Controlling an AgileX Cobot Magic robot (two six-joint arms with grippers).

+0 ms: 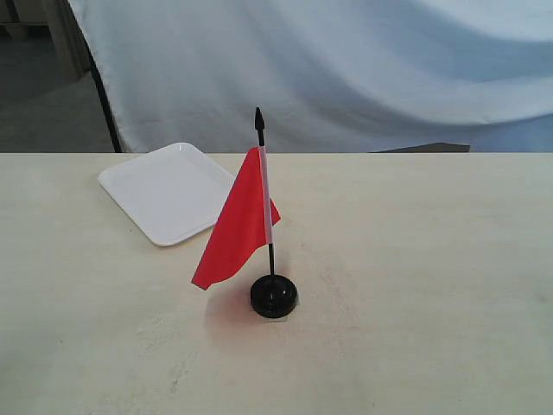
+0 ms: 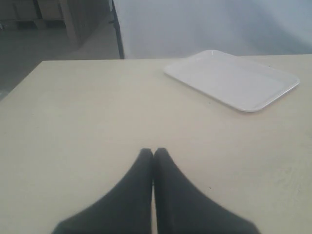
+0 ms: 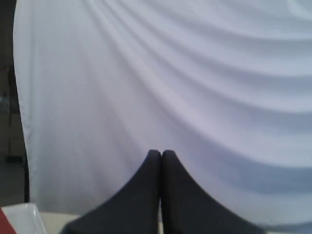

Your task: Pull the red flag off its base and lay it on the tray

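The red flag (image 1: 238, 223) stands upright on its thin black pole, planted in the round black base (image 1: 274, 296) near the middle of the table. Behind it to the left lies the white tray (image 1: 164, 190), with nothing on it. The tray (image 2: 234, 80) also shows in the left wrist view, well beyond my left gripper (image 2: 153, 153), which is shut with nothing held. My right gripper (image 3: 161, 155) is shut too and faces the white curtain; a sliver of the red flag (image 3: 6, 222) and the tray's corner (image 3: 24, 217) show at the frame edge. Neither gripper appears in the exterior view.
The pale wooden table (image 1: 415, 259) runs across the whole exterior view. A white curtain (image 1: 346, 60) hangs behind its far edge, with a black stand leg (image 1: 105, 104) at the left.
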